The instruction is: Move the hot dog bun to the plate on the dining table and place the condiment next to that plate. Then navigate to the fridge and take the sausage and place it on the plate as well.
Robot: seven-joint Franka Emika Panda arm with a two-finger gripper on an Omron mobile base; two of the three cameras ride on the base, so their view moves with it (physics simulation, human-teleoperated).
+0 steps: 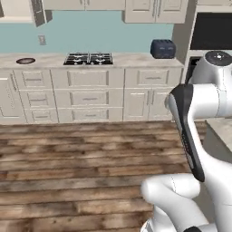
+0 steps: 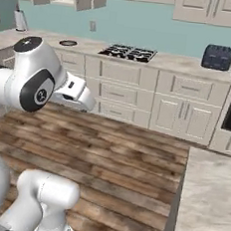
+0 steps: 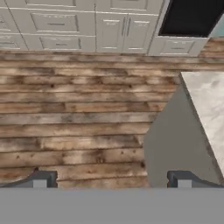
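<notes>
In the hand view my gripper (image 3: 111,180) hangs open over the wooden floor, its two dark fingertips (image 3: 41,179) far apart with nothing between them. A corner of the dining table's beige-grey marbled slab (image 3: 209,105) lies to the right of the gripper, over a flat grey side panel. The same slab corner sits at the right edge of the left base view (image 1: 223,129) and at the lower right of the right base view (image 2: 207,196). The hot dog bun, the plate, the condiment, the sausage and the fridge are out of view.
Across the plank floor (image 1: 81,167) runs a marbled counter over white drawers (image 1: 90,97) with a gas stove (image 1: 88,58), a dark blue toaster (image 1: 162,48) and a small dark-rimmed plate (image 1: 26,60). A black oven (image 3: 192,17) stands at the right end.
</notes>
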